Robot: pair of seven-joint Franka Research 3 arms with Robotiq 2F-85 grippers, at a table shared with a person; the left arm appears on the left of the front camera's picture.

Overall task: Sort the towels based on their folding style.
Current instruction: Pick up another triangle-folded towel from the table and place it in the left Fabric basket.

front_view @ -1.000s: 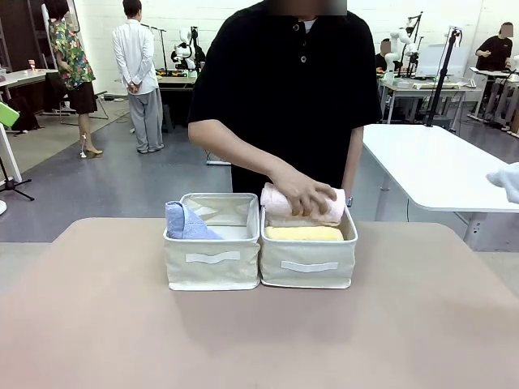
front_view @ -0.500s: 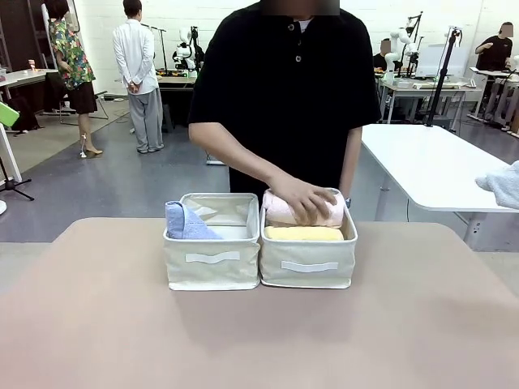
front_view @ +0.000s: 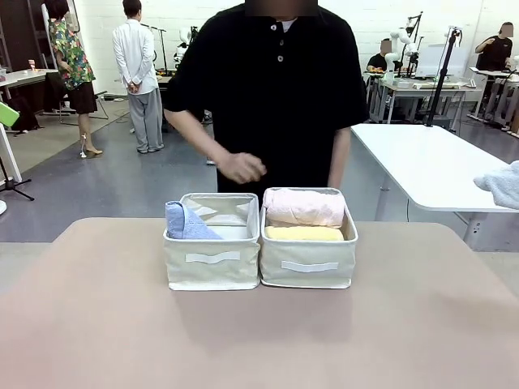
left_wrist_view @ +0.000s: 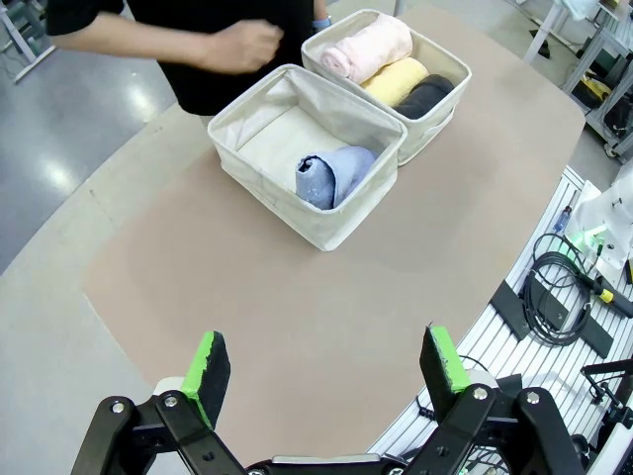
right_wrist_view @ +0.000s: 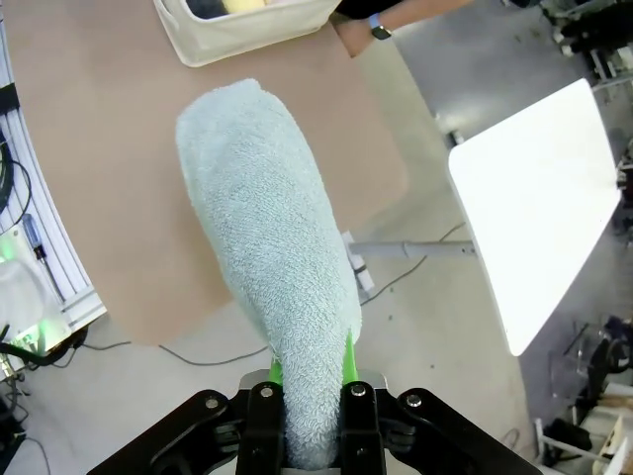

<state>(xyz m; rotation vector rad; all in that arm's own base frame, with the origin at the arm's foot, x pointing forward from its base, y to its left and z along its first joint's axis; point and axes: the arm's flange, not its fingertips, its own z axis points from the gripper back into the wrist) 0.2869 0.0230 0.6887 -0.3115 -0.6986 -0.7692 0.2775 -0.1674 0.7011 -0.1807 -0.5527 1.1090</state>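
The right pincer is clamped on one end of the pale blue-grey towel, with its green pads sunk into the pile. The towel juts out from the pads and widens toward its free end. It is held in the air at the right of the scene, off the surface.

It looks light, soft terry that squashes under pressure. I judge it will sag and may loosen its fold if shaken, so a firm pinch across the tightly wound narrow end seems the best hold. The left pincer is spread wide with nothing between its fingers, hovering above the near part of the surface.

Farther out, the left basket holds a light blue towel folded as a cone. The right basket holds a pink roll at the far side and a yellow roll nearer. The person's hand hangs above and behind the baskets.

Looking down, the left wrist view reveals a dark grey roll just beside the yellow one, which the basket's near wall hides from the front camera. The right wrist view shows how the pads bite the towel, while the front view catches only its fluffy end at the right edge.
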